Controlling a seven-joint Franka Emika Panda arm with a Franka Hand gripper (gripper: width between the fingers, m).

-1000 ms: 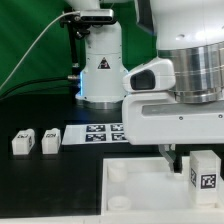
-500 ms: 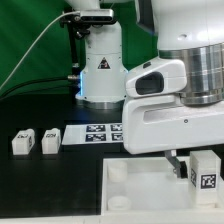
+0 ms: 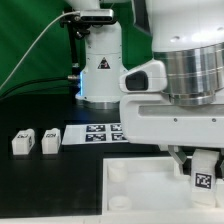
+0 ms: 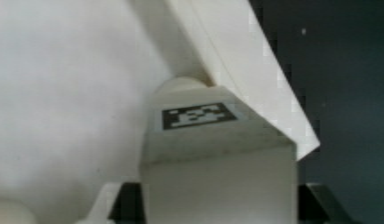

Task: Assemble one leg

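My gripper (image 3: pixel 198 160) is shut on one leg (image 3: pixel 203 174), a small white block with a black-and-white tag, held tilted over the right side of the white square top (image 3: pixel 140 188). In the wrist view the leg (image 4: pixel 207 150) fills the space between my dark fingers (image 4: pixel 315 203), its far end against the top's raised rim (image 4: pixel 242 60). Two more legs (image 3: pixel 20 143) (image 3: pixel 50 139) stand on the black table at the exterior view's left.
The marker board (image 3: pixel 95 133) lies behind the top, in front of the arm's white base (image 3: pixel 98 70). The top has round sockets at its corners (image 3: pixel 120 172). A cable runs down at the back left (image 3: pixel 35 50).
The arm is still at about the same height over the top's right side. The held leg has turned a little, so its tag now looks tilted.
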